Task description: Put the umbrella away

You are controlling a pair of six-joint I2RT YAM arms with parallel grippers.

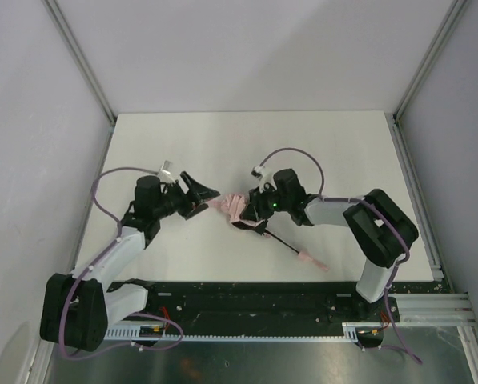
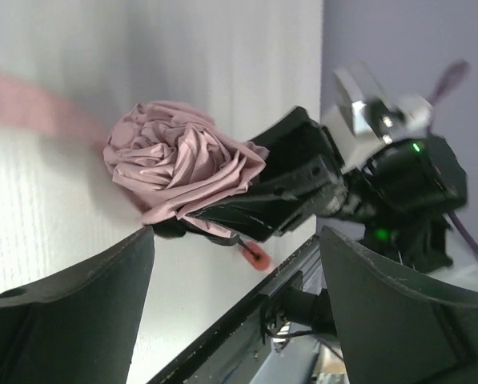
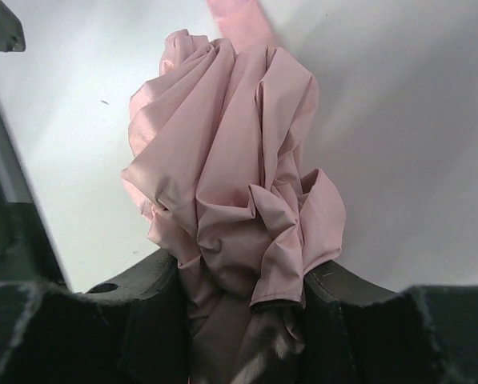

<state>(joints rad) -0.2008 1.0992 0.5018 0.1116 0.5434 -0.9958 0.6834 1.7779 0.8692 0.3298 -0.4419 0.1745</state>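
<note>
Pink umbrella (image 1: 235,206) fabric lies bunched at the middle of the table (image 1: 182,144), clamped in the right gripper (image 1: 253,210). Left gripper (image 1: 209,194) stands just left, jaws apart: close squarely on the loose folds.

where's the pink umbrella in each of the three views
top external: umbrella mid-frame, with its black shaft running toward the lower right.
left wrist: umbrella left of centre, a bunched pink ball of fabric.
right wrist: umbrella fills the centre and rises from the bottom edge.
shared landmark: the right gripper clamped on the pink fabric, visible in all three views.
</note>
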